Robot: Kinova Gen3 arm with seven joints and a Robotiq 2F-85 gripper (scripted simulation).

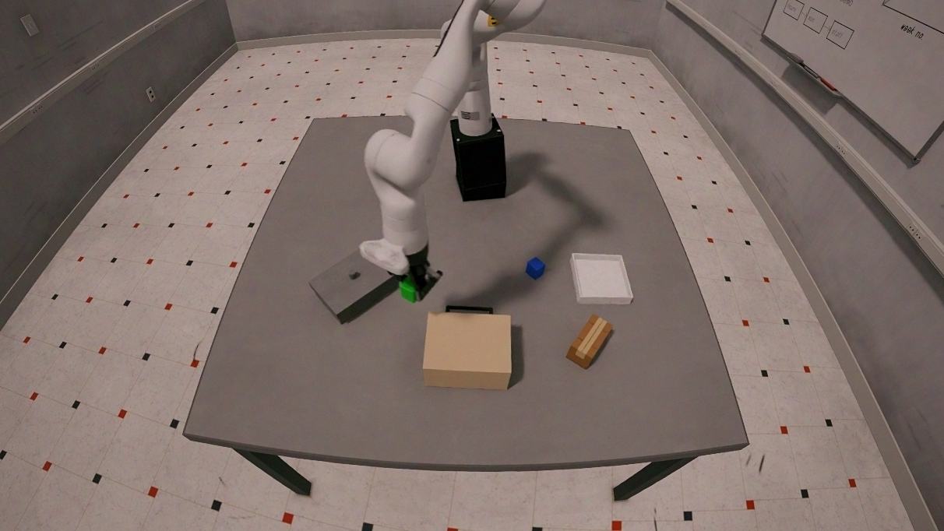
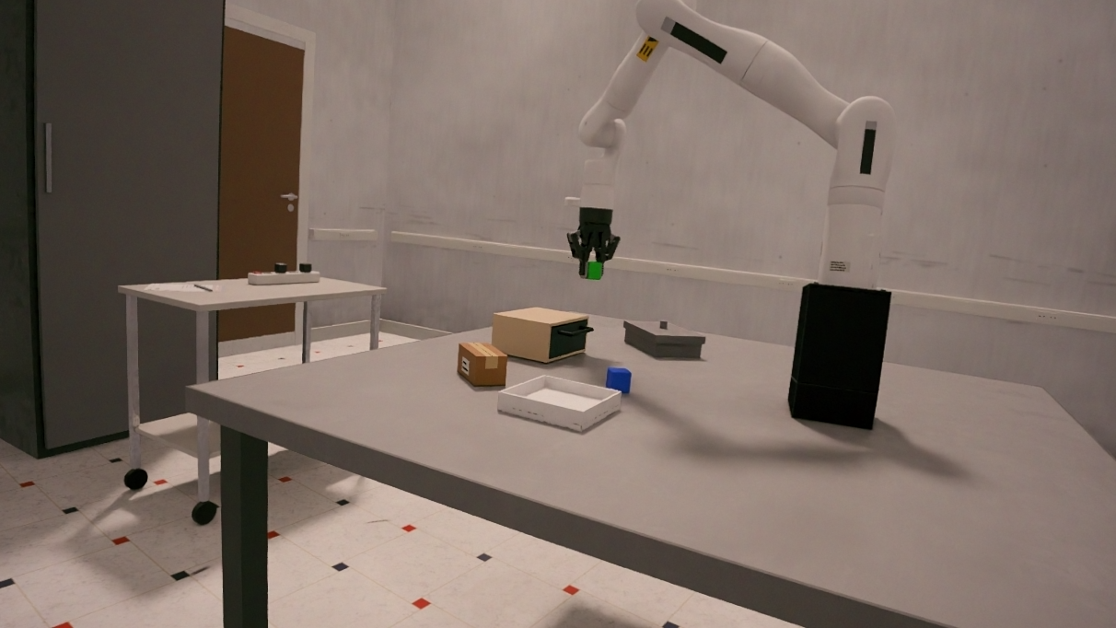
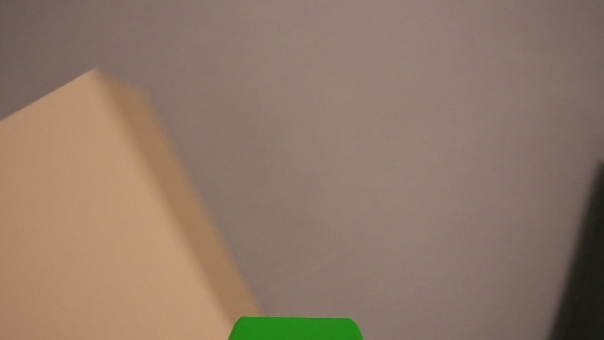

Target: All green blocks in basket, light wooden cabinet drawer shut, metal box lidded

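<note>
My gripper (image 1: 420, 285) (image 2: 596, 269) is shut on a green block (image 1: 408, 290) (image 2: 595, 271) (image 3: 296, 329), held high above the table between the metal box and the cabinet. The white basket (image 1: 601, 279) (image 2: 559, 395) stands at the right in the top view, with nothing seen inside. The light wooden cabinet (image 1: 467, 349) (image 2: 530, 333) (image 3: 90, 210) has its drawer shut as far as I can see; its black handle (image 1: 469, 308) (image 2: 575, 331) faces the arm's base. The grey metal box (image 2: 663, 344) has its lid (image 1: 350, 280) (image 2: 663, 329) on. The insides of cabinet and box are hidden.
A blue block (image 1: 535, 268) (image 2: 618, 379) stands on the table between the arm's side and the basket. A brown cardboard box (image 1: 589, 341) (image 2: 481, 365) stands beside the basket, right of the cabinet in the top view. The arm's black base (image 1: 480, 161) (image 2: 839, 354) stands at the back.
</note>
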